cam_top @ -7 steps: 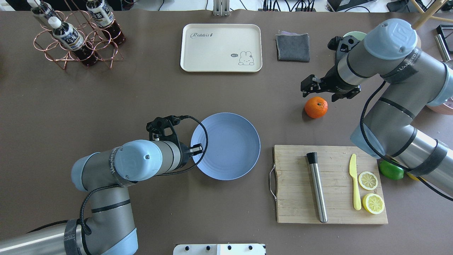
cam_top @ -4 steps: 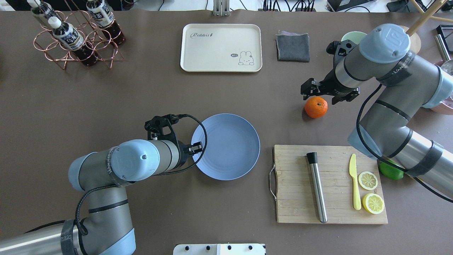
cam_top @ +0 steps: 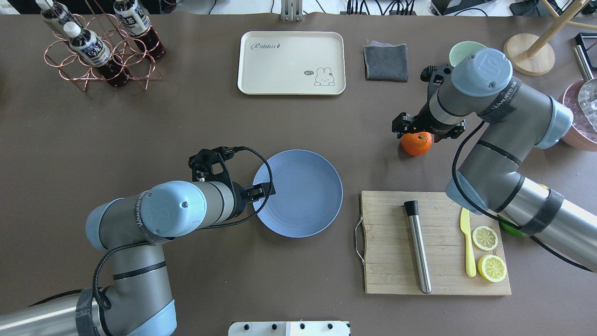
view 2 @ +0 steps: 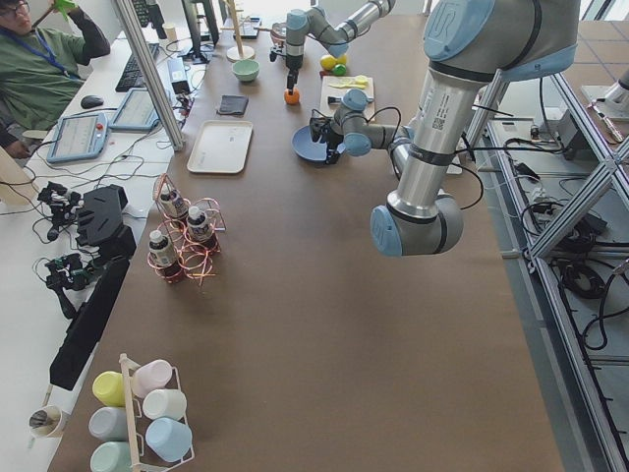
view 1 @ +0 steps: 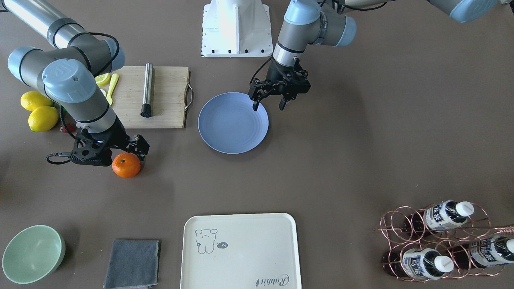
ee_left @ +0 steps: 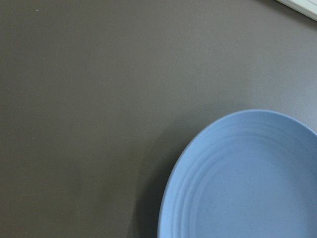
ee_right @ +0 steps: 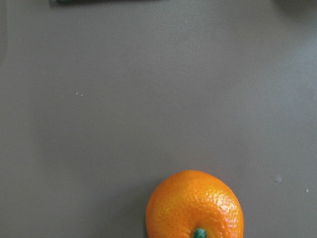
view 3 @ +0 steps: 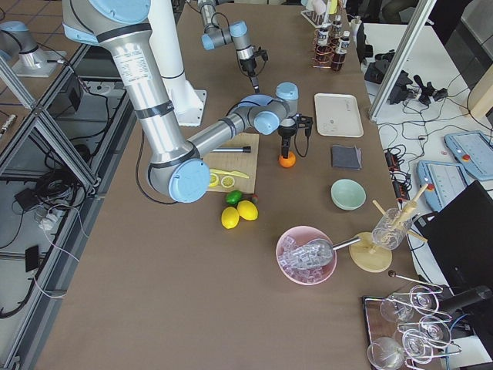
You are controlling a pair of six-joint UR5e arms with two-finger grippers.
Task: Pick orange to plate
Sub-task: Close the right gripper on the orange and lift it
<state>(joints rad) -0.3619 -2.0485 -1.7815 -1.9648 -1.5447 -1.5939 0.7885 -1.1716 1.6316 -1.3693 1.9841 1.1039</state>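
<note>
Nearest my side of the right pincer (cam_top: 428, 131) lies the wooden cutting board (cam_top: 387, 242), carrying a steel rod (cam_top: 418, 249), a yellow knife (cam_top: 468, 245) and two lemon halves (cam_top: 485, 238).

Level with the board's far edge, the left pincer (view 1: 268, 105) hangs with its jaws spread wide and holds nothing. One finger sits over the rim of the light-blue plate (cam_top: 308, 210), the other just outside it. The plate lies on the table just to the right of that pincer, with nothing on it.

Further out, the right pincer points straight down at the orange (cam_top: 416, 144), jaws wide. The fruit sits on the table just beneath it, slightly toward my side, well apart from the plate. My right wrist camera shows the orange at the bottom edge of its view, stem dot up. I cannot tell whether the fingers touch the skin.

Beyond the right pincer lie a folded grey cloth (cam_top: 385, 62) and a mint-green bowl (view 1: 32, 253). Beyond the left pincer is the cream tray (cam_top: 289, 63).
</note>
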